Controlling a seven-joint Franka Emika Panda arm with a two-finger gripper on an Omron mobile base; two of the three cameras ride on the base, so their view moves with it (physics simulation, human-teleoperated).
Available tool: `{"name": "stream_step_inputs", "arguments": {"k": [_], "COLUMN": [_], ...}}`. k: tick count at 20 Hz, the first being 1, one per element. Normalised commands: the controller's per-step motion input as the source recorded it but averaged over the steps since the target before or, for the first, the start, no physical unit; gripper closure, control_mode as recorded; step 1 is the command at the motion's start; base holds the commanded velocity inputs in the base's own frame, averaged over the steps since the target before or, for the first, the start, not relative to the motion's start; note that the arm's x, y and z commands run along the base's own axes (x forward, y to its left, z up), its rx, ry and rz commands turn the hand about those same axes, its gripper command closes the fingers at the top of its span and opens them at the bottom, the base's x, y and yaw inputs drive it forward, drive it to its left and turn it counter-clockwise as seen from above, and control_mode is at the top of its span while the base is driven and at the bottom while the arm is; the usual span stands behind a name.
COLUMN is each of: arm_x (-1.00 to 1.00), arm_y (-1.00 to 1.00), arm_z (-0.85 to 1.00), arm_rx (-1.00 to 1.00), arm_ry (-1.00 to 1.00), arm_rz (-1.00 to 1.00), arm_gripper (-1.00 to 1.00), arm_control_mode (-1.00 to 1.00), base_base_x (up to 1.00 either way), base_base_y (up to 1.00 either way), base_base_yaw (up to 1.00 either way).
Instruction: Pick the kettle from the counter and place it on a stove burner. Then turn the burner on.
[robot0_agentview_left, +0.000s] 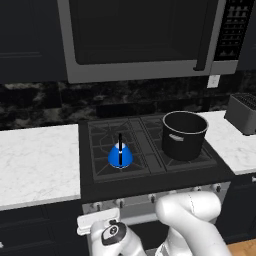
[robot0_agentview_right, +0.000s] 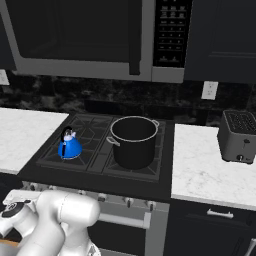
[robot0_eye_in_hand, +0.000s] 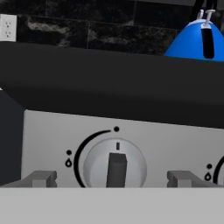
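**Ana:** Dark cabinets and a black marbled backsplash frame this kitchen, with a big microwave (robot0_agentview_left: 140, 37) hung over the black stove top (robot0_agentview_left: 150, 150). What flanks it?

**Ben:** White marbled counter (robot0_agentview_left: 37, 162) on both sides. A grey toaster (robot0_agentview_right: 239, 136) stands on the stretch to the robot's right, under a wall outlet (robot0_agentview_right: 209, 90).

**Ana:** And on the cooktop itself?

**Ben:** 2 things. A large black pot (robot0_agentview_left: 184, 135) stands on the right half, nearer the front. The kettle (robot0_agentview_left: 120, 155), small and bright blue with a thin black upright handle, sits upright on the front-left stove burner (robot0_agentview_left: 107, 165), well apart from the pot.

**Ana:** Where is the arm?

**Ben:** Low, in front of the oven, below the cooktop's front edge. In the hand view the gripper (robot0_eye_in_hand: 113, 179) faces the steel control panel, square on to a round knob (robot0_eye_in_hand: 115, 164) whose dark bar points straight up at its index mark.

**Ana:** Are the fingers on it?

**Ben:** No. The 2 fingertips (robot0_eye_in_hand: 41, 178) stand spread wide, 1 on either side of the knob, each clear of it. The kettle's blue dome shows above the panel at the upper right.
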Motion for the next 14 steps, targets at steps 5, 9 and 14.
{"name": "stream_step_inputs", "arguments": {"k": [5, 9, 14], "arm_x": [0.28, 0.11, 0.00], "arm_y": [0.00, 0.00, 0.00], "arm_z": [0.00, 0.00, 0.00], "arm_rx": [0.00, 0.00, 0.00], "arm_ry": [0.00, 0.00, 0.00], "arm_rz": [0.00, 0.00, 0.00], "arm_gripper": [-1.00, -1.00, 1.00], "arm_control_mode": [-1.00, -1.00, -1.00], "base_base_x": [0.00, 0.00, 0.00], "base_base_y": [0.00, 0.00, 0.00], "base_base_yaw": [0.00, 0.00, 0.00]}}
